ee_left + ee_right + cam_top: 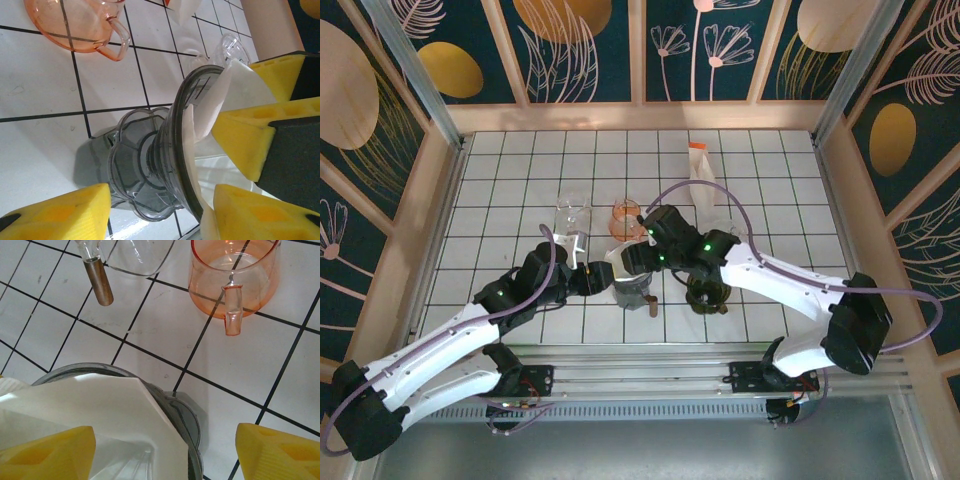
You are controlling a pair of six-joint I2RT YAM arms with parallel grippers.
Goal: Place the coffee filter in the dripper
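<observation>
White arms (440,340), black joints (855,325), yellow claw pads (45,450)

**Bystanders on the tiled table**

From my remote seat, the white tiled table (500,190) carries several things I'm not working with. An orange see-through cup (232,277) stands upright near the middle, its handle pointing toward the near edge. Just to its left stands a clear glass jug (572,215) with a brown handle (98,282), apart from the cup. Farther back, a white packet with an orange top (700,175) lies flat on the tiles. A dark green glass object (708,290) sits nearer me; I can't tell what it is. Dark floral wall panels (585,40) enclose the table.
</observation>
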